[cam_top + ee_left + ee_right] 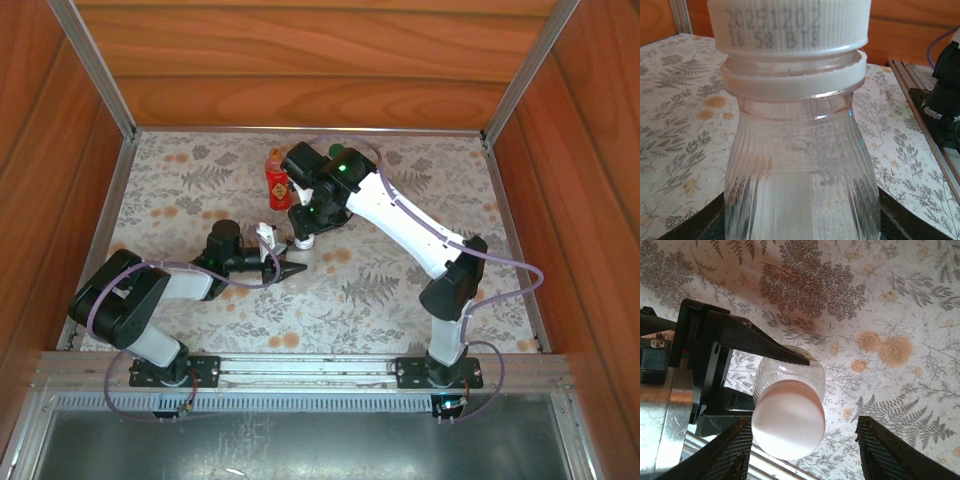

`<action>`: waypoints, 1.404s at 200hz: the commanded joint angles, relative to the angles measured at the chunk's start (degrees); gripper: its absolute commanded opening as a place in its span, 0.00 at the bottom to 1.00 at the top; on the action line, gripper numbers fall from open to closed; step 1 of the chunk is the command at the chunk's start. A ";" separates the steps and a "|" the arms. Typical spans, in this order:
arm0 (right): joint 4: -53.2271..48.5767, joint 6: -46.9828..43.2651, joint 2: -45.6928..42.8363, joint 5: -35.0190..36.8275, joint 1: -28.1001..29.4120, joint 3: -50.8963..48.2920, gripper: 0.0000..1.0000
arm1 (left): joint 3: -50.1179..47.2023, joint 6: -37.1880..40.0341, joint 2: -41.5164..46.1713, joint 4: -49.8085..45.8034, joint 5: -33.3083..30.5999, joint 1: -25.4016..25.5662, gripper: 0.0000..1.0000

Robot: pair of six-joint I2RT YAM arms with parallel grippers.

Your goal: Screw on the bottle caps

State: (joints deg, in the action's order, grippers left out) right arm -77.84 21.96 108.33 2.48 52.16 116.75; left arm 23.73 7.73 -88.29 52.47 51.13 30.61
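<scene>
Right wrist | left end effector [775, 382] clamps bottle [790, 372] | right end effector [802, 422] wide open

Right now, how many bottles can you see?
2. The red bottle stands at the far side of the cloth; the clear bottle, white cap on, is gripped by the left gripper near the middle. The right arm may hide another.

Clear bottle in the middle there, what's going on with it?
The left gripper is clamped around the short clear bottle, holding it upright. The white cap sits on the bottle's neck. The right gripper hangs directly above, its fingers open on either side of the cap. How tightly the cap is screwed on can't be told.
</scene>
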 commanded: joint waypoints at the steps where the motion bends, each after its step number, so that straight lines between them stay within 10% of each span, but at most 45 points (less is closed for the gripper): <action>1: -1.52 -0.20 1.28 -2.61 0.48 1.71 0.60 | 0.71 0.79 -1.05 0.71 0.50 -0.34 0.46; 137: -1.45 -3.71 2.29 -4.62 0.40 1.40 0.47 | 0.49 0.98 -0.65 0.62 0.37 -0.29 0.46; 281: -0.47 -50.84 -0.88 -28.78 -4.94 -5.92 0.42 | -0.24 -1.87 1.02 0.62 7.51 -0.80 0.47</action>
State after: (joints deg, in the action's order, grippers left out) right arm -76.42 -18.04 108.57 -17.74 46.78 111.72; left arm 23.51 5.61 -88.38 51.57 57.32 30.41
